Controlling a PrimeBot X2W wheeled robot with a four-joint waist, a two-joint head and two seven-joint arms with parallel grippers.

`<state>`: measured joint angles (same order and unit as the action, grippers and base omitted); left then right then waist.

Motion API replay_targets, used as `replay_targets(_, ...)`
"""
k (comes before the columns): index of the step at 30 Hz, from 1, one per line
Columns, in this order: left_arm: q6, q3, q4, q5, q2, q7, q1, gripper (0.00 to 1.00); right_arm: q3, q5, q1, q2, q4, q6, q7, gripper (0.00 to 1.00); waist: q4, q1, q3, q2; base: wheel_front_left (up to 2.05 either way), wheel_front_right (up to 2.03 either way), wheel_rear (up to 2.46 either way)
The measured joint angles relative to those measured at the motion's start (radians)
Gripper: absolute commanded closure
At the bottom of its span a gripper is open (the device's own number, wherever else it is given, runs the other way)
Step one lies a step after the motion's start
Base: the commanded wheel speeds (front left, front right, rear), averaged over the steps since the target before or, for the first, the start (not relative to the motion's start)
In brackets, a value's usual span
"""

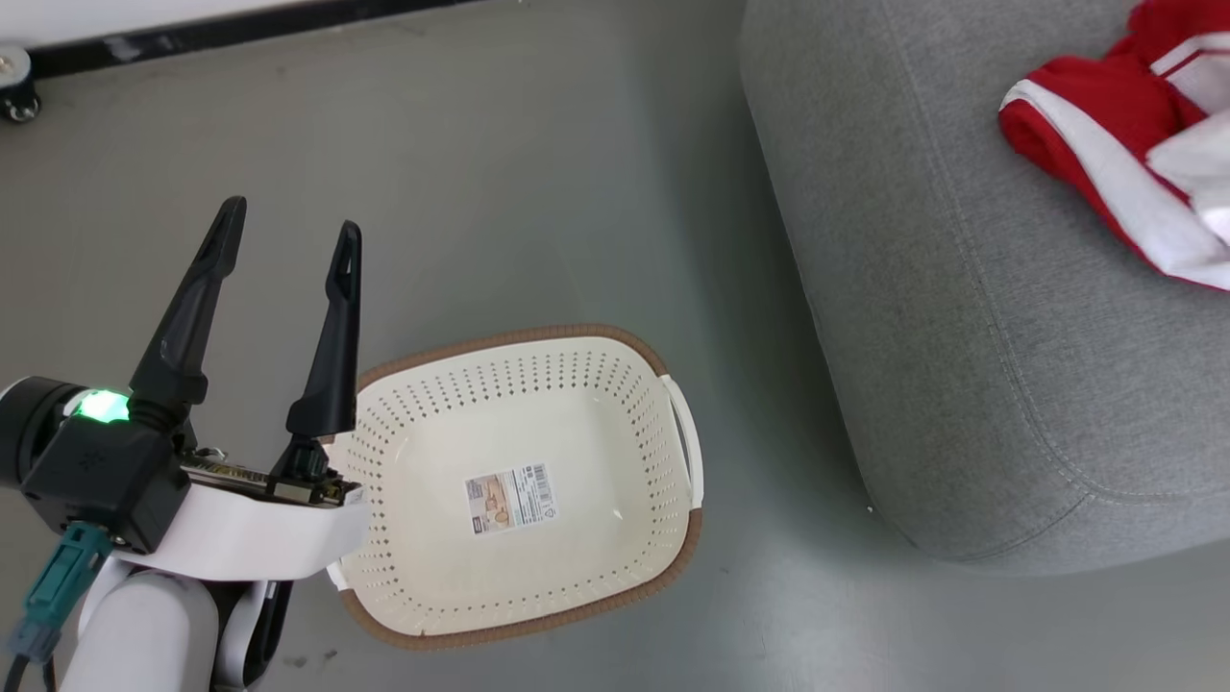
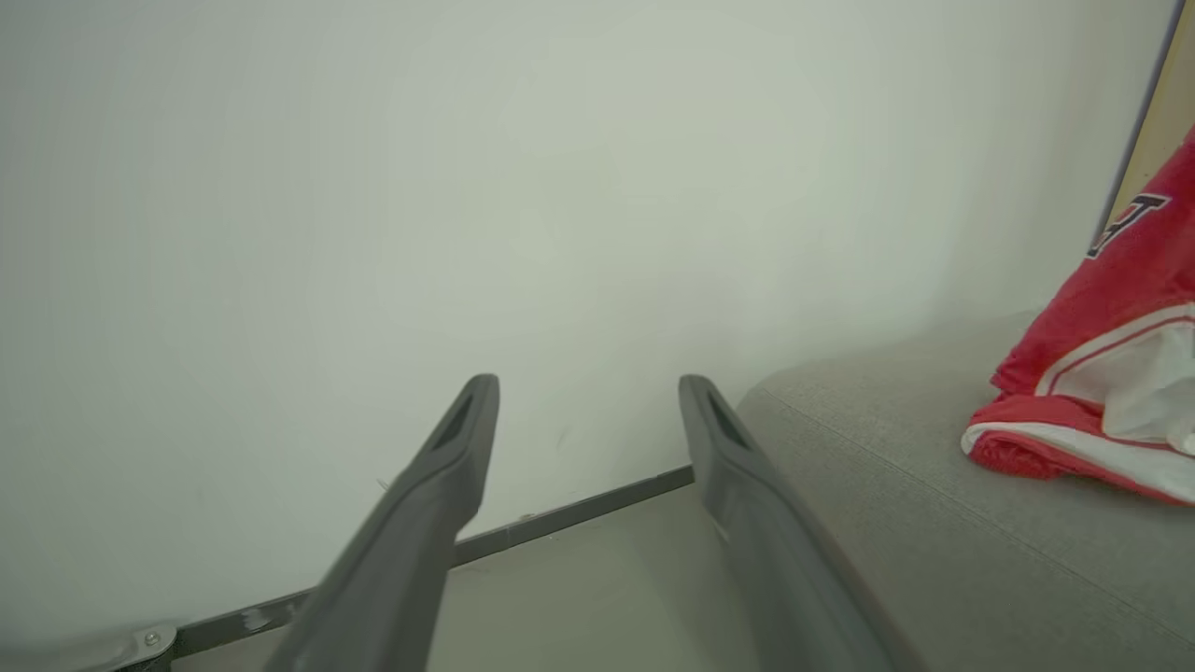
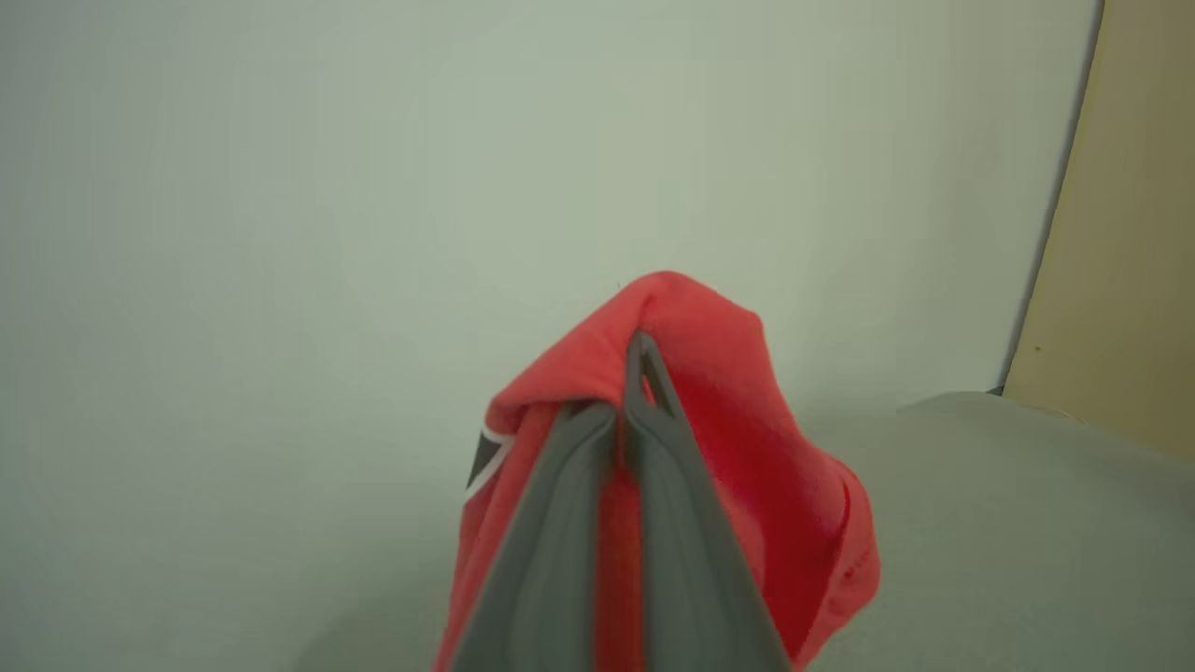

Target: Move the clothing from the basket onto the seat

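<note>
Pinching a fold of the clothing (image 3: 747, 392), the right gripper (image 3: 639, 347) has its jaws pressed together, with red cloth draped over both fingers (image 3: 569, 523), above the seat (image 1: 961, 336). Left gripper (image 1: 290, 219) hangs over the floor (image 1: 480, 192) just beside the basket (image 1: 519, 632), jaws spread wide, nothing between them. Basket bottom bare; label (image 1: 510, 498) in full sight. More red-and-white cloth lies bunched on the seat, well apart from the basket. In the left wrist view a part with a black letter rises off that heap, likely toward the hold. Handling, judged: thin knit, light, limp, no stiffness; it sags from any single pinch and trails. Not fragile, probably a little slick, so a shallow bite on one layer could slip. Best hold looks like a gathered fold or a trimmed hem, several layers thick. Task judged nearly done: what is left is to lower and let go over the seat.
</note>
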<state>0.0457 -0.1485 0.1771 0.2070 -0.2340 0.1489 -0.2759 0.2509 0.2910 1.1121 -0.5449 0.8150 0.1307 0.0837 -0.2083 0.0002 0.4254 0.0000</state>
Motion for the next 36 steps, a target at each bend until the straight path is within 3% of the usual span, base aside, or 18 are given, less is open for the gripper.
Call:
replay_targets(22, 0.000, 0.014, -0.011, 0.000, -0.003, 0.012, -0.062, 0.00, -0.011, 0.044, -0.183, 0.100, 0.169, 0.000, 0.058, 1.00, -0.045, -0.0001, 0.093, 0.0000, 0.00, 0.00, 0.00)
replay_targets(36, 0.000, 0.012, -0.058, 0.002, 0.021, 0.047, -0.062, 0.00, -0.034, 0.072, -0.258, 0.107, 0.231, 0.000, 0.075, 0.98, -0.064, 0.0000, 0.070, 0.0000, 0.00, 0.00, 0.00)
